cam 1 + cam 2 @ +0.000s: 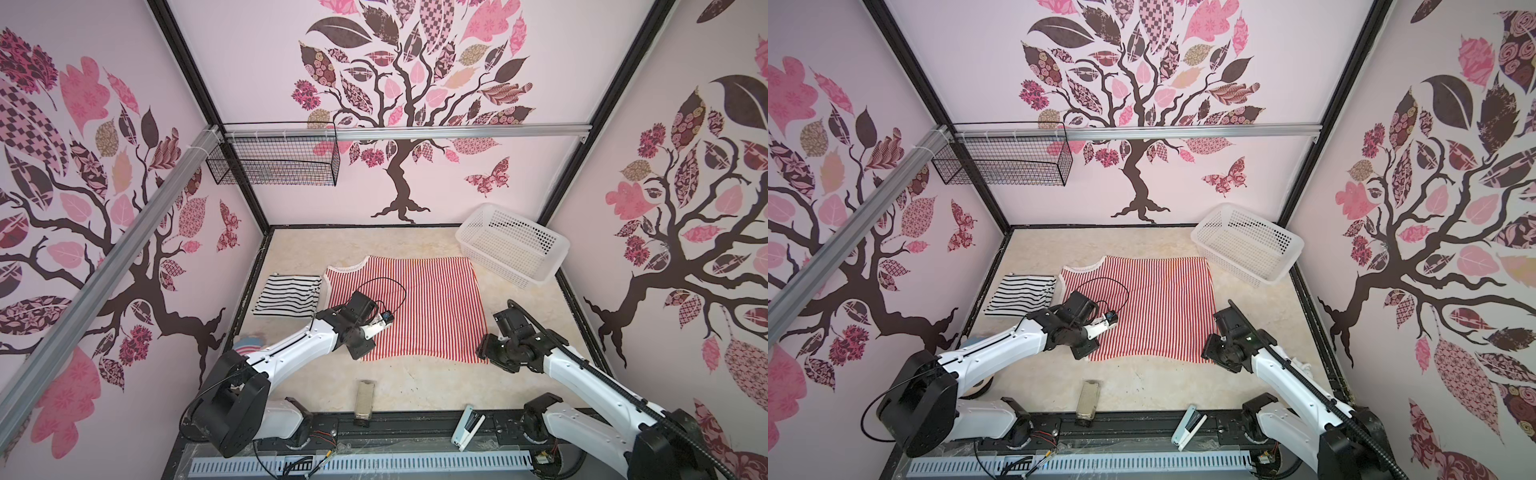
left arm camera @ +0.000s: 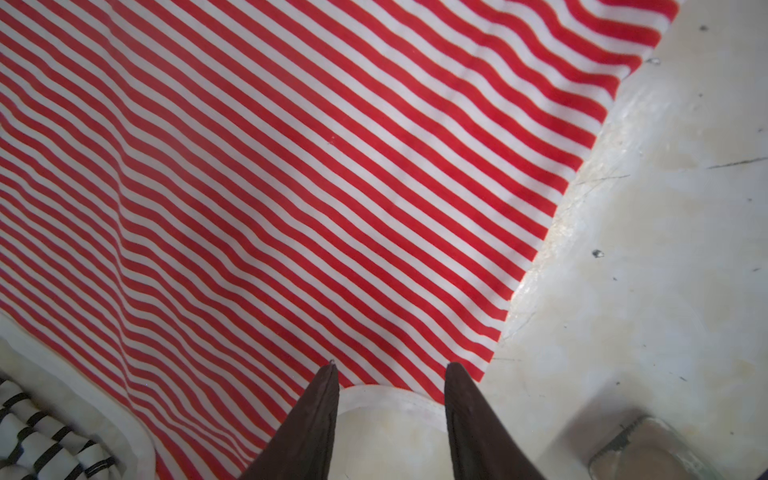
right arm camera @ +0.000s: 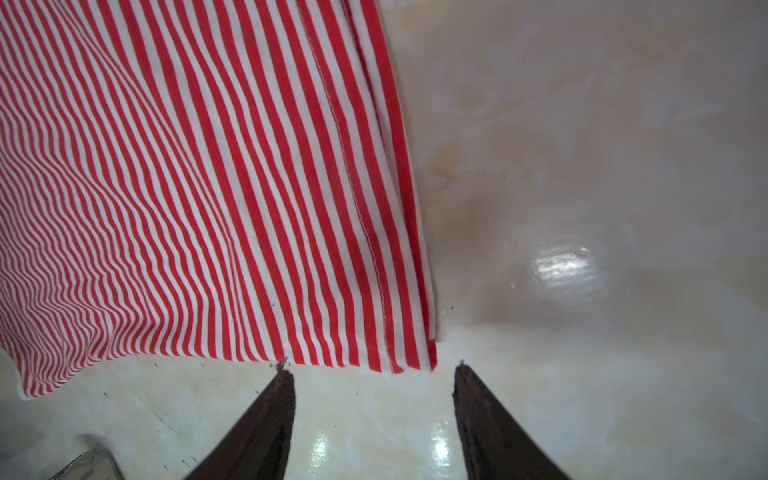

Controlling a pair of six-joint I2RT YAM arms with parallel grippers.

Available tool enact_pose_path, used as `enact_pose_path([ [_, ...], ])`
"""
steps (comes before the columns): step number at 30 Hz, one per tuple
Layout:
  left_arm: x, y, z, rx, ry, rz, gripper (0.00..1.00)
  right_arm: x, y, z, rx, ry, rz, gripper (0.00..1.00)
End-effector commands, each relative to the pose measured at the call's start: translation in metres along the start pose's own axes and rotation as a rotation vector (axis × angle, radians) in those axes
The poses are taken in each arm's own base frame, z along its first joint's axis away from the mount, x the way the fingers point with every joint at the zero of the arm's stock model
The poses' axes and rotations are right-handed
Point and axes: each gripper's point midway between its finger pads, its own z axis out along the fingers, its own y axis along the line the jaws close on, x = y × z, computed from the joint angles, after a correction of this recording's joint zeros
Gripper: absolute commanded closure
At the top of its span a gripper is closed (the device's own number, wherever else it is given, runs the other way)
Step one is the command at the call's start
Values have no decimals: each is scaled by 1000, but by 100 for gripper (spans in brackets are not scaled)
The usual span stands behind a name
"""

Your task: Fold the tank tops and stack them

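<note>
The red-and-white tank top lies spread flat mid-table in both top views. To its left the black-and-white tank top rests folded; a corner of it shows in the left wrist view. My left gripper is open over the red top's near left part, its fingers either side of a curved white trim. My right gripper is open, its tips over bare table just short of the red top's near right hem corner. Neither holds cloth.
A white lattice basket sits tilted at the back right. A black wire basket hangs on the back rail. A clear block and a white stapler-like item lie by the front edge. Striped cloth shows under the left arm.
</note>
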Motion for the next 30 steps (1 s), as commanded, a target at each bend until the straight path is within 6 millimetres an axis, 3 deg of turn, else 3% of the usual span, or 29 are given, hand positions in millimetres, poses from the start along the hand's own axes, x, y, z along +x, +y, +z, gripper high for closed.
enact_pose_path([
  [1,5,4,7,-36,5,-3,54,11,-5,3,5,36,20,40],
  [19,15,1,16,-40,26,4,54,6,-13,21,60,25,71,61],
  [30,27,-13,16,22,50,35,54,2,-10,18,57,18,55,94],
])
